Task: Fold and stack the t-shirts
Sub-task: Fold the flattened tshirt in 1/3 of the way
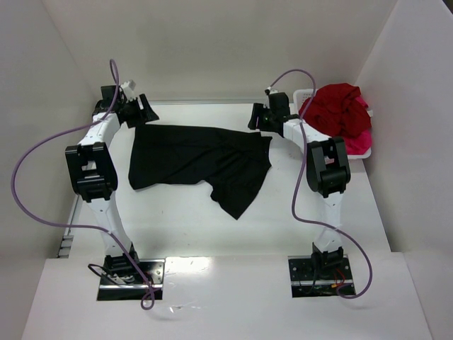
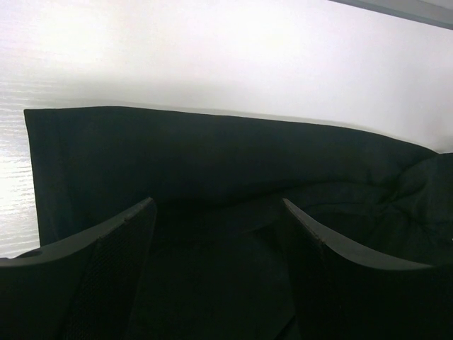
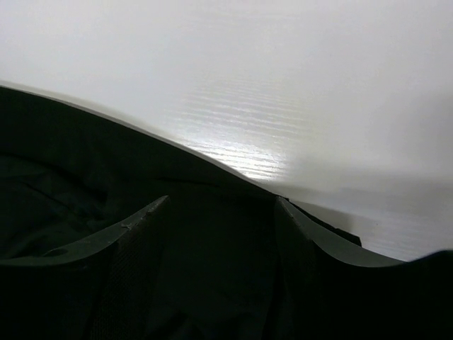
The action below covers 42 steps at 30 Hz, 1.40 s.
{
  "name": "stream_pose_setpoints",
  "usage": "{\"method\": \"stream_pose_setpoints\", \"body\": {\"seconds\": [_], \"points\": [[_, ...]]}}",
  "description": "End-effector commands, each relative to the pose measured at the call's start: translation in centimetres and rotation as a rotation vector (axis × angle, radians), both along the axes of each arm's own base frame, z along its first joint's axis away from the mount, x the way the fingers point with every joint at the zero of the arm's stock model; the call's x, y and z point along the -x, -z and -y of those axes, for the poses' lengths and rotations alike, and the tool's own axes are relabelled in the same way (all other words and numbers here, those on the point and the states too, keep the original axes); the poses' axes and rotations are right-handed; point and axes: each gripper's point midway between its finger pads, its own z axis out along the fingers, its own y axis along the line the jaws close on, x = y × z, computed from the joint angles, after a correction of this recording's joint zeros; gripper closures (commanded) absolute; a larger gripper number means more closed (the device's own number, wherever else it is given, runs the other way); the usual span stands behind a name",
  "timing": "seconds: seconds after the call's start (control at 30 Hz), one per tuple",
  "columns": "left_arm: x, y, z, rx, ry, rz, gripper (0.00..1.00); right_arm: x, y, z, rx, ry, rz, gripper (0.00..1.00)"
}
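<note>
A black t-shirt (image 1: 198,159) lies partly spread on the white table (image 1: 177,227), with one flap hanging toward the near side. My left gripper (image 1: 141,113) is open over the shirt's far left corner; in the left wrist view (image 2: 219,212) its fingers straddle the black cloth (image 2: 212,149). My right gripper (image 1: 258,120) is open over the far right corner; in the right wrist view (image 3: 221,205) the cloth (image 3: 71,156) lies between and under its fingers. A dark red shirt (image 1: 333,106) and a bright pink shirt (image 1: 359,142) are heaped at the back right.
A white basket (image 1: 304,94) holds the red and pink heap at the back right corner. White walls enclose the table on the left, back and right. Purple cables loop off both arms.
</note>
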Motion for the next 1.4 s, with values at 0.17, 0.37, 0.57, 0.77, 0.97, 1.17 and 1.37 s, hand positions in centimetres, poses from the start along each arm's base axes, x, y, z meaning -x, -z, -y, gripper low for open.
{"method": "stream_pose_setpoints", "body": {"seconds": [0.17,0.37,0.57,0.77,0.97,1.17,1.37], "points": [[-0.4,-2.0,0.0,-0.012,0.031,0.068,0.21,-1.3,-0.4,0.1,0.007,0.007,0.009,0.34],[-0.4,-2.2,-0.5,-0.019,0.027,0.071,0.21,-0.5,1.4,0.3,0.021,0.007,-0.048,0.34],[-0.4,-2.2,-0.5,-0.019,0.027,0.071,0.21,-0.4,1.6,0.5,0.029,0.014,-0.056,0.34],[-0.4,-2.2,-0.5,-0.019,0.027,0.071,0.21,-0.4,1.6,0.5,0.029,0.014,-0.056,0.35],[-0.4,-2.3,-0.4,-0.013,0.034,0.073,0.21,0.4,2.8,1.0,0.047,0.037,-0.096,0.30],[-0.4,-2.3,-0.4,-0.013,0.034,0.073,0.21,0.1,2.1,1.0,0.043,0.037,-0.079,0.26],[-0.4,-2.3,-0.4,-0.013,0.034,0.073,0.21,0.3,2.6,0.4,0.023,0.012,-0.087,0.43]]}}
